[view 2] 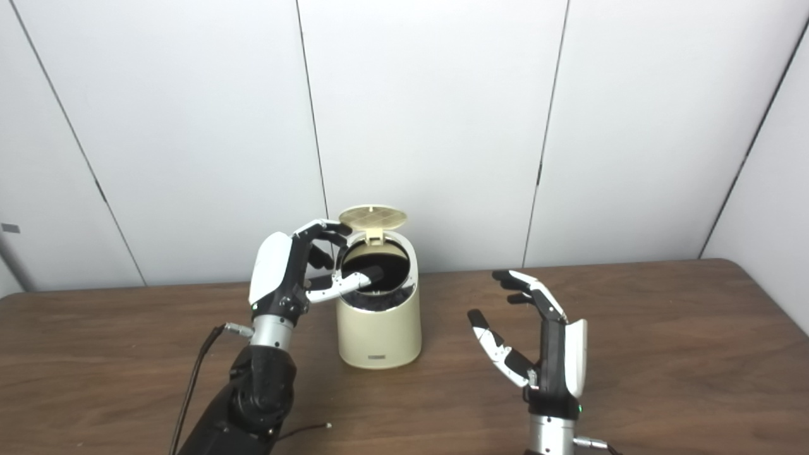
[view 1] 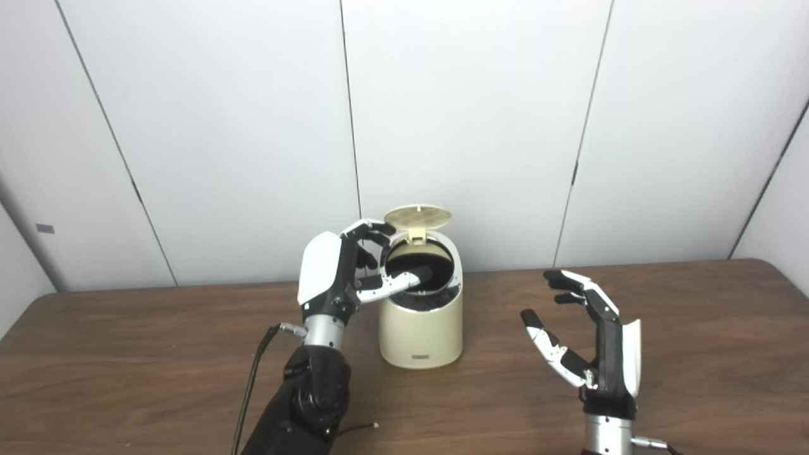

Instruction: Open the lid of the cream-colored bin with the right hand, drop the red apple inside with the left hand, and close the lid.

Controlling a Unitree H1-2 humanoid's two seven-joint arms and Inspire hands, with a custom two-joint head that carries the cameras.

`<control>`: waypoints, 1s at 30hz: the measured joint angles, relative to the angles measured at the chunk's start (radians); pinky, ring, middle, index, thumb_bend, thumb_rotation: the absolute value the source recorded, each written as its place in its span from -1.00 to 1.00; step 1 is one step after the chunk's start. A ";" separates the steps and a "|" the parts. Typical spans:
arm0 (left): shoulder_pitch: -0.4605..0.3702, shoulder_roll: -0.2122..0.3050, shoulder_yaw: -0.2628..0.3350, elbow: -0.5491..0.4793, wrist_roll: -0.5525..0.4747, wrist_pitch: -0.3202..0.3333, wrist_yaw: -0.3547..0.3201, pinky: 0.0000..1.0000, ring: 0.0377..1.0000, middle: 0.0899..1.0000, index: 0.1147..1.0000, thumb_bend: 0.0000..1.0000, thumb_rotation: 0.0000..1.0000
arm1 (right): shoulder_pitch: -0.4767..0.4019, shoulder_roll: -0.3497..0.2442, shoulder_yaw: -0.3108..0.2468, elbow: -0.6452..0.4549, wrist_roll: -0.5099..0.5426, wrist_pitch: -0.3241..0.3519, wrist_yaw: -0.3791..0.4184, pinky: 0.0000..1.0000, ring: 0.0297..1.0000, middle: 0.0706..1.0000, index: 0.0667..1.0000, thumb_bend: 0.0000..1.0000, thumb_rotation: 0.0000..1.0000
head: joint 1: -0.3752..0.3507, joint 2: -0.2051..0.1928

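The cream-colored bin [view 1: 420, 332] stands on the brown table, its round lid [view 1: 418, 216] flipped up at the back and its dark mouth exposed. My left hand [view 1: 344, 268] hovers at the bin's left rim, fingers spread and thumb reaching over the opening, with nothing visible in it. No red apple shows in either view; the bin's inside is too dark to read. My right hand [view 1: 584, 335] stands upright on the right of the bin, apart from it, open and holding nothing.
The brown table [view 1: 695, 354] runs to a white panelled wall [view 1: 474, 114] behind the bin. A black cable [view 1: 249, 379] trails along my left forearm.
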 measured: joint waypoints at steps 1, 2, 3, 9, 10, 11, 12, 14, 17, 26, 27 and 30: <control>0.003 -0.005 0.014 0.001 -0.030 -0.016 -0.002 -0.15 -0.03 0.03 0.04 1.00 -0.22 | 0.000 0.001 0.000 0.000 0.000 0.000 0.000 0.11 0.29 0.30 0.23 -0.40 -0.46 | 0.000 0.000; 0.009 -0.012 0.031 0.003 -0.062 -0.038 -0.004 -0.19 -0.07 -0.01 -0.01 1.00 -0.26 | 0.000 0.002 0.000 0.000 0.000 0.000 0.000 0.11 0.29 0.30 0.23 -0.40 -0.47 | 0.000 0.000; 0.014 -0.016 0.043 0.004 -0.088 -0.053 -0.006 -0.21 -0.09 -0.03 -0.04 1.00 -0.32 | -0.001 0.002 0.001 0.000 0.000 0.000 0.000 0.11 0.29 0.31 0.23 -0.40 -0.47 | 0.000 0.000; 0.047 -0.022 0.106 -0.025 -0.263 -0.091 -0.093 -0.29 -0.17 -0.12 -0.15 0.21 -0.88 | -0.001 0.004 -0.002 0.000 -0.002 0.000 0.000 0.10 0.28 0.30 0.23 -0.41 -0.44 | 0.002 -0.002; 0.056 -0.025 0.122 -0.042 -0.299 -0.092 -0.109 -0.28 -0.15 -0.12 -0.16 0.13 -0.94 | -0.001 0.004 -0.001 0.000 -0.003 0.000 0.000 0.10 0.28 0.30 0.23 -0.41 -0.45 | 0.002 -0.002; 0.070 -0.033 0.138 -0.062 -0.336 -0.092 -0.124 -0.26 -0.14 -0.11 -0.18 0.08 -0.98 | -0.001 0.004 -0.001 0.000 -0.004 0.000 0.000 0.10 0.28 0.30 0.23 -0.41 -0.47 | 0.003 -0.002; 0.078 -0.042 0.148 -0.076 -0.359 -0.092 -0.131 -0.26 -0.14 -0.11 -0.18 0.06 -0.99 | -0.001 0.004 -0.001 0.000 -0.004 0.000 0.000 0.10 0.28 0.30 0.23 -0.41 -0.48 | 0.005 -0.002; 0.094 -0.057 0.165 -0.096 -0.397 -0.092 -0.145 -0.27 -0.13 -0.14 -0.16 0.02 -1.00 | -0.002 0.003 0.002 0.001 -0.003 0.000 -0.001 0.10 0.29 0.30 0.23 -0.41 -0.50 | 0.006 -0.003; 0.116 -0.062 0.185 -0.143 -0.442 -0.093 -0.164 -0.28 -0.15 -0.14 -0.14 0.01 -1.00 | -0.003 0.003 0.006 0.001 0.002 0.000 0.000 0.10 0.29 0.30 0.22 -0.41 -0.47 | 0.006 -0.003; 0.157 -0.068 0.314 -0.256 -0.714 -0.122 -0.251 -0.27 -0.18 -0.13 -0.12 0.00 -1.00 | -0.003 -0.001 0.008 0.002 0.009 0.000 0.000 0.10 0.29 0.31 0.23 -0.38 -0.43 | 0.012 -0.006; 0.165 -0.069 0.324 -0.264 -0.748 -0.128 -0.267 -0.28 -0.18 -0.12 -0.12 0.00 -1.00 | -0.003 -0.003 0.009 0.002 0.013 0.000 0.000 0.10 0.30 0.32 0.24 -0.36 -0.43 | 0.014 -0.006; 0.189 -0.069 0.344 -0.275 -0.826 -0.134 -0.302 -0.22 -0.11 -0.11 -0.13 0.01 -1.00 | -0.003 -0.012 0.017 0.002 0.022 0.000 0.007 0.17 0.36 0.38 0.36 -0.28 -0.23 | 0.018 -0.008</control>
